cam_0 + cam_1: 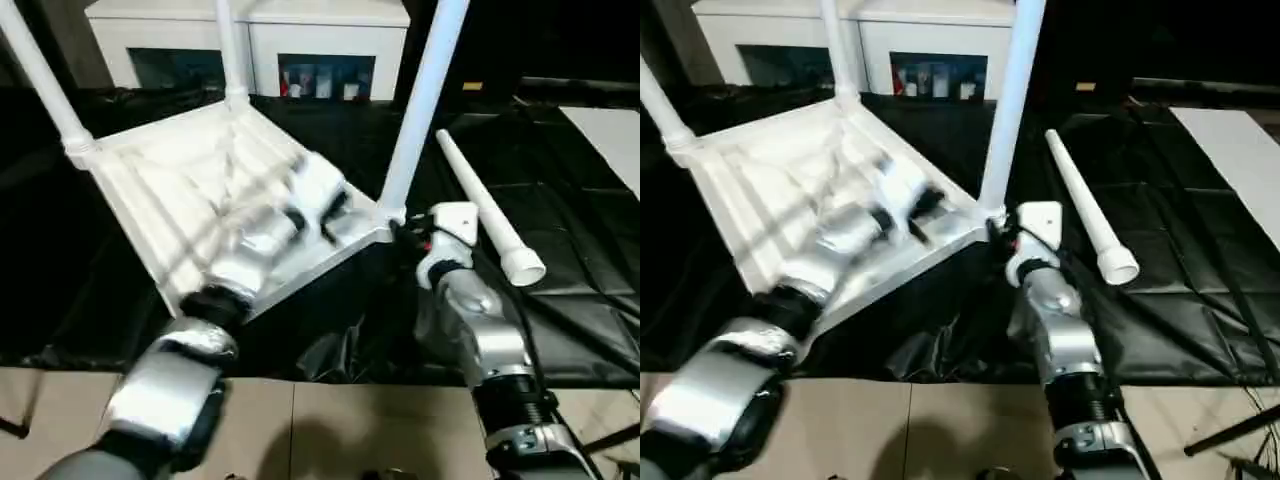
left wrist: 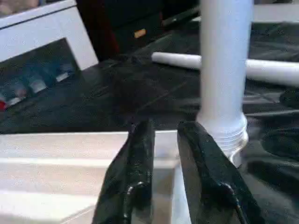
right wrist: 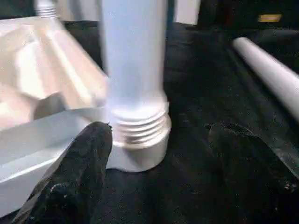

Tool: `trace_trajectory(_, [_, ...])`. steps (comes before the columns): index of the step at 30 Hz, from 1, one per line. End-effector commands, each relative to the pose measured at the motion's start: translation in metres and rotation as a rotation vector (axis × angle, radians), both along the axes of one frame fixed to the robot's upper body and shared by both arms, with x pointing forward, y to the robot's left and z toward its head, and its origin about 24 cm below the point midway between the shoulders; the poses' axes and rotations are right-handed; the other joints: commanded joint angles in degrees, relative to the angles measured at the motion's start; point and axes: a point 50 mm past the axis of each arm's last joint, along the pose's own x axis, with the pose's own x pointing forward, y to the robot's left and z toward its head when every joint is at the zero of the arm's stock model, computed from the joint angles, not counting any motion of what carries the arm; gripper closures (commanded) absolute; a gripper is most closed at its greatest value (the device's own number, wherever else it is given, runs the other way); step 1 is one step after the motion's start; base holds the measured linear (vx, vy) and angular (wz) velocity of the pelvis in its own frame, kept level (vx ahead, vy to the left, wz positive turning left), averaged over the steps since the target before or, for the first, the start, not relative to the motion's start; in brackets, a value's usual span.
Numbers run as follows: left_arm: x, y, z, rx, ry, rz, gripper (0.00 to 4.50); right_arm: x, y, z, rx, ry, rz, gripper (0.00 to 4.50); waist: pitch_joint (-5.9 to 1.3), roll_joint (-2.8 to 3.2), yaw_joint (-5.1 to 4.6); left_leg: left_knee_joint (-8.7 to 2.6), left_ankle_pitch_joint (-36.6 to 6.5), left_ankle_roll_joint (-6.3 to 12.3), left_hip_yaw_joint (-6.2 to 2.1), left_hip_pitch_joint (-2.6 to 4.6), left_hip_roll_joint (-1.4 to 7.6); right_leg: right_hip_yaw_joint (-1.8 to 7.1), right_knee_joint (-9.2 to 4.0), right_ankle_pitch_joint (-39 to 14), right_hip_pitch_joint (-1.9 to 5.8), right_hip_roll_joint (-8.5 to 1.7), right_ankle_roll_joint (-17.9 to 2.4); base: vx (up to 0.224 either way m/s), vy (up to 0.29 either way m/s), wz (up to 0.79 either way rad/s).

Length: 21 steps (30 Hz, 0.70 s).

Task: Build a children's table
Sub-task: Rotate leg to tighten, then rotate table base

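The white tabletop (image 1: pixel 170 200) lies upside down and tilted on black cloth, ribbed underside up. Three white legs stand in its corner sockets: one at the far left (image 1: pixel 45 85), one at the back (image 1: pixel 228 50), and one at the near right corner (image 1: pixel 420 100). A loose leg (image 1: pixel 490 220) lies on the cloth to the right. My left gripper (image 1: pixel 335 205) hovers over the underside near the right rim, its fingers (image 2: pixel 140 154) a narrow gap apart with nothing between them. My right gripper (image 3: pixel 161 130) is open at the right corner, its fingers either side of that leg's threaded base (image 3: pixel 140 135).
A white cabinet (image 1: pixel 250 30) with glass doors stands behind the tabletop. A flat white board (image 1: pixel 610 130) lies at the far right. Crumpled black sheeting (image 1: pixel 560 260) covers the work area. A tan floor strip (image 1: pixel 330 420) runs along the front.
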Motion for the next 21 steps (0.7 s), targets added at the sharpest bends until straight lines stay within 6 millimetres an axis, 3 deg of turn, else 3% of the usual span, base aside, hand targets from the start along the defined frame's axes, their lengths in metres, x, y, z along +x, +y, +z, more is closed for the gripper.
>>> trace_trajectory(1, [-0.008, 0.017, -0.002, -0.023, 0.049, -0.028, 3.57, -0.001, 0.003, 0.002, -0.006, 0.007, 0.032, 0.85, -4.07, -0.21, 0.30, -3.93, -6.2, 4.66, 0.12, -0.85, 0.51, 2.07, -2.85, -9.1, 4.45, -2.46, -13.8, 0.000, 0.000, 0.00])
trace_trajectory(2, [-0.013, 0.025, -0.001, -0.031, 0.055, -0.048, 3.57, -0.002, 0.005, 0.001, -0.006, 0.014, 0.046, 0.85, -4.25, 0.40, 0.36, -3.83, -6.4, 4.25, 0.33, -0.04, 0.64, 2.17, -2.83, -8.4, 3.85, -2.27, -14.3, 0.000, 0.000, 0.00])
trace_trajectory(4, [-0.033, 0.051, 0.004, -0.029, 0.084, -0.133, 3.57, -0.004, 0.009, 0.000, -0.015, 0.028, 0.075, 0.85, -4.34, 0.55, 0.49, -3.78, -5.6, 4.09, 0.42, 0.11, 0.72, 2.29, -2.50, -5.8, 3.65, -2.12, -15.1, 0.000, 0.000, 0.00])
trace_trajectory(5, [-0.045, 0.068, 0.006, -0.015, 0.116, -0.170, 3.57, -0.005, 0.011, -0.001, -0.021, 0.036, 0.094, 0.85, -4.39, 0.06, 0.51, -3.82, -4.6, 4.08, 0.32, -0.33, 0.74, 2.33, -1.86, -4.3, 3.88, -2.12, -15.4, 0.000, 0.000, 0.00])
trace_trajectory(6, [-0.045, 0.068, 0.006, -0.015, 0.116, -0.170, 3.57, -0.005, 0.011, -0.001, -0.021, 0.036, 0.094, 0.85, -4.57, 0.30, 0.50, -3.80, -4.1, 3.76, 0.32, -0.31, 0.83, 2.35, -1.58, -3.6, 3.94, -2.25, -15.5, 0.000, 0.000, 0.00])
trace_trajectory(7, [-0.066, 0.111, 0.007, 0.096, 0.197, -0.160, 3.57, -0.006, 0.017, -0.005, -0.040, 0.056, 0.140, 0.85, -4.17, 0.59, 0.23, -3.83, -4.9, 3.70, 0.73, 0.26, 0.65, 2.29, -2.04, -4.0, 3.04, -1.61, -15.2, 0.000, 0.000, 0.00])
trace_trajectory(8, [-0.066, 0.111, 0.007, 0.096, 0.197, -0.160, 3.57, -0.006, 0.017, -0.005, -0.040, 0.056, 0.140, 0.85, -3.98, -0.02, -0.19, -4.19, -5.9, 3.45, 0.45, -0.50, 0.76, 2.33, -1.63, -5.7, 3.58, -1.75, -14.7, 0.000, 0.000, 0.00])
trace_trajectory(9, [-0.072, 0.128, 0.008, 0.140, 0.236, -0.127, 3.57, -0.006, 0.019, -0.006, -0.048, 0.063, 0.155, 0.85, -3.70, 0.32, -0.26, -4.34, -7.5, 2.98, 0.62, -0.26, 0.61, 2.30, -2.09, -8.1, 3.25, -1.47, -13.9, 0.000, 0.000, 0.00])
trace_trajectory(10, [-0.077, 0.148, 0.012, 0.193, 0.252, -0.065, 3.57, -0.005, 0.020, -0.007, -0.050, 0.074, 0.159, 0.85, -3.43, 0.55, -0.11, -4.27, -10.4, 1.72, 0.85, 0.73, 0.67, 2.54, -2.69, -11.0, 2.51, -1.49, -13.2, 0.000, 0.000, 0.00])
trace_trajectory(11, [-0.079, 0.170, 0.018, 0.221, 0.259, 0.030, 3.57, -0.004, 0.021, -0.009, -0.058, 0.084, 0.164, 0.85, -3.34, 0.03, -0.10, -4.44, -11.5, 0.88, 0.78, 0.60, 0.61, 2.61, -2.80, -12.8, 2.71, -1.50, -12.4, 0.000, 0.000, 0.00])
trace_trajectory(13, [-0.081, 0.193, 0.023, 0.272, 0.270, 0.133, 3.57, -0.004, 0.022, -0.009, -0.059, 0.090, 0.163, 0.85, -3.20, 0.31, 0.16, -4.57, -13.1, -0.18, 0.72, 1.08, 0.61, 2.76, -3.06, -15.0, 2.40, -1.55, -11.4, 0.000, 0.000, 0.00])
trace_trajectory(14, [-0.082, 0.201, 0.024, 0.299, 0.281, 0.171, 3.57, -0.003, 0.023, -0.009, -0.057, 0.092, 0.162, 0.85, -3.04, 0.38, 0.24, -4.67, -14.1, -0.63, 0.72, 1.23, 0.57, 2.84, -3.20, -15.9, 2.11, -1.42, -10.9, 0.000, 0.000, 0.00])
trace_trajectory(15, [-0.082, 0.201, 0.024, 0.299, 0.281, 0.171, 3.57, -0.003, 0.023, -0.009, -0.057, 0.092, 0.162, 0.85, -3.06, 0.38, 0.21, -4.73, -14.3, -0.89, 0.62, 1.19, 0.57, 2.88, -3.13, -16.0, 2.21, -1.45, -10.6, 0.000, 0.000, 0.00])
trace_trajectory(17, [-0.091, 0.222, 0.022, 0.395, 0.366, 0.279, 3.57, -0.003, 0.027, -0.011, -0.068, 0.103, 0.179, 0.85, -3.20, 0.30, 0.39, -4.76, -13.6, -1.37, 0.54, 1.01, 0.55, 3.09, -2.79, -15.1, 2.30, -1.49, -10.2, 0.000, 0.000, 0.00])
trace_trajectory(18, [-0.095, 0.223, 0.016, 0.418, 0.415, 0.284, 3.57, -0.003, 0.029, -0.013, -0.069, 0.111, 0.186, 0.85, -3.20, 0.39, 0.20, -4.95, -12.9, -1.45, 0.29, 0.37, 0.44, 3.12, -2.60, -14.9, 2.80, -1.61, -9.9, 0.000, 0.000, 0.00])
trace_trajectory(19, [-0.097, 0.222, 0.014, 0.424, 0.435, 0.280, 3.57, -0.003, 0.030, -0.013, -0.070, 0.113, 0.186, 0.85, -3.31, 0.65, 0.25, -4.90, -12.9, -1.69, 0.23, 0.49, 0.47, 3.13, -2.53, -14.9, 2.72, -1.71, -9.9, 0.000, 0.000, 0.00])
trace_trajectory(21, [-0.100, 0.214, 0.004, 0.411, 0.496, 0.238, 3.57, -0.001, 0.032, -0.016, -0.072, 0.124, 0.185, 0.85, -3.31, 0.45, 0.17, -4.76, -13.4, -1.75, 0.38, 0.82, 0.42, 3.21, -2.73, -14.5, 2.35, -1.58, -10.5, 0.000, 0.000, 0.00])
